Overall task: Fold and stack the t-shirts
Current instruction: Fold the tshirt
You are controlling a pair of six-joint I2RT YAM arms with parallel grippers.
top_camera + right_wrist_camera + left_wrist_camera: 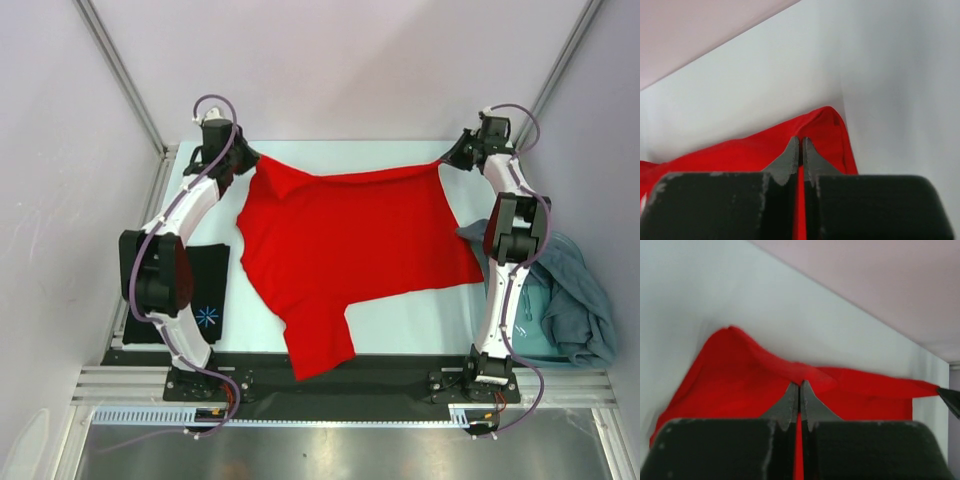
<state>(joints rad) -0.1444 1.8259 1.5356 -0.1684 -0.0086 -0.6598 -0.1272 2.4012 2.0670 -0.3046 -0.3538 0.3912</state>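
Spanning the table (400, 320), the red t-shirt (350, 250) lies mostly flat, lightly creased; left gripper (800, 390) and right gripper (800, 145) each clamp one far corner.

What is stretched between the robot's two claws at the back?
The red t-shirt: its far edge runs from the left gripper to the right gripper, in the top view.

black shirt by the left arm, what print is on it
Small blue-white starburst print, best in the top external view.
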